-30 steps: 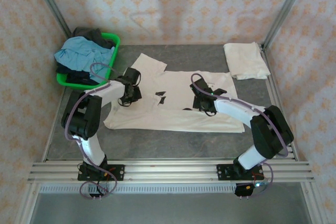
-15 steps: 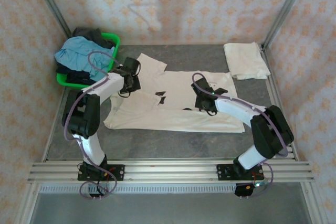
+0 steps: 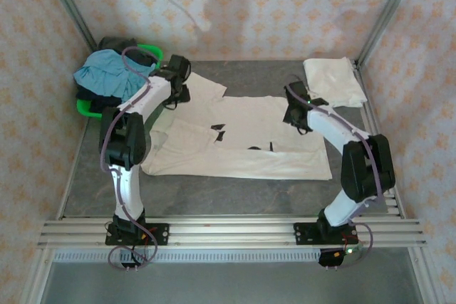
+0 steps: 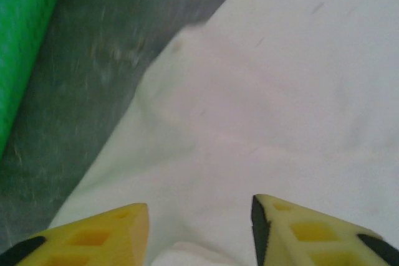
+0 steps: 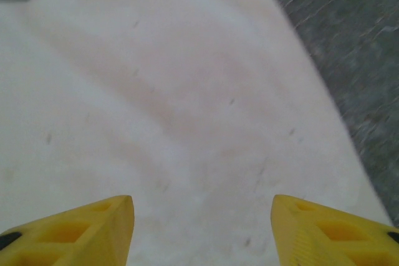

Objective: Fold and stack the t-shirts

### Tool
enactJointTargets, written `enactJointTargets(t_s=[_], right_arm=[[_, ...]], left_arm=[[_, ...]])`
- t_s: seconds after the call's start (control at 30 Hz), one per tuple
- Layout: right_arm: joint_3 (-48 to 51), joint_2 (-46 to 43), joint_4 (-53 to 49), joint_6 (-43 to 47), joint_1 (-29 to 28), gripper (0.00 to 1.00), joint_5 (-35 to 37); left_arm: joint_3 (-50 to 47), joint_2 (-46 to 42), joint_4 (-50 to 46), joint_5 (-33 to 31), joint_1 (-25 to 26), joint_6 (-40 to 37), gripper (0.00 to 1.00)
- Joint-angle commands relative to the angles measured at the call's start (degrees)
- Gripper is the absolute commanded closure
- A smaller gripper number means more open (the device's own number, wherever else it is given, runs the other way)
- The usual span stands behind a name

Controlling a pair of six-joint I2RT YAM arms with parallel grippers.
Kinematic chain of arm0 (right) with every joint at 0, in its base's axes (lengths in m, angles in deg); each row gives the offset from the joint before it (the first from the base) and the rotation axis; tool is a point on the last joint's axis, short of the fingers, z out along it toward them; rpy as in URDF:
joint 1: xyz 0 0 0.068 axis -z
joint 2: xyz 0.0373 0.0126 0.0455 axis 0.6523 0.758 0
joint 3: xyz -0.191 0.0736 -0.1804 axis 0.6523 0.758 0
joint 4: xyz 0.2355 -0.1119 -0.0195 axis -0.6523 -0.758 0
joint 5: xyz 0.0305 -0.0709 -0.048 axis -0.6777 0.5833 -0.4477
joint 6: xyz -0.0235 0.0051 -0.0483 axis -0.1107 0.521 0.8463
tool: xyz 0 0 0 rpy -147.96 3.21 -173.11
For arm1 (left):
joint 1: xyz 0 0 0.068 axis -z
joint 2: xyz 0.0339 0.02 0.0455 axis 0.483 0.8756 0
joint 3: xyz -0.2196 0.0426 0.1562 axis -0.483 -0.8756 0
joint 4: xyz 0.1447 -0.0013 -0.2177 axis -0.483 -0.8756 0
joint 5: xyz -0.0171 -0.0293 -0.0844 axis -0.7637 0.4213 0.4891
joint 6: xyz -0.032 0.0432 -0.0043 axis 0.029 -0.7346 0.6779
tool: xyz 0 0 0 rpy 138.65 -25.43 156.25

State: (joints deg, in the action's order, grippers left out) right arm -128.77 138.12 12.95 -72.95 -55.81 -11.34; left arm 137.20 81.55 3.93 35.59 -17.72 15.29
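A cream t-shirt (image 3: 242,144) with black graphic marks lies partly folded on the grey table (image 3: 235,194). A second cream t-shirt (image 3: 333,81) lies folded at the back right. My left gripper (image 3: 179,89) hovers over the partly folded shirt's left sleeve, next to the basket. In the left wrist view it (image 4: 199,216) is open, its yellow fingers (image 4: 100,235) apart above rumpled cloth (image 4: 262,110). My right gripper (image 3: 294,105) is over the shirt's back right corner. In the right wrist view it (image 5: 202,210) is open wide over flat cloth (image 5: 174,104), holding nothing.
A green basket (image 3: 87,109) at the back left holds a light blue garment (image 3: 107,72) and a dark one (image 3: 121,46); its wall (image 4: 25,29) is close to my left gripper. Metal frame posts stand at the back corners, and a rail (image 3: 228,231) runs along the near edge.
My left gripper has moved back and left onto the sleeve and opened from shut. My right gripper has moved back and right to the shirt's far corner, staying open.
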Motion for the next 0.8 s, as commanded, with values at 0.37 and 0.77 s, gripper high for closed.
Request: enactJointTargets(t_s=[0.37,0.77], right_arm=[[-33.35,29.58,-12.28,5.49,9.15,0.4,3.07],[-42.94,37.94,-14.38,4.9,9.91,0.4,3.94]], left_arm=[[42.98,29.73,-7.02,-4.32,1.07,-7.91,0.4],[53.69,41.52,-0.84,-6.1,-0.63,-4.42,0.34]])
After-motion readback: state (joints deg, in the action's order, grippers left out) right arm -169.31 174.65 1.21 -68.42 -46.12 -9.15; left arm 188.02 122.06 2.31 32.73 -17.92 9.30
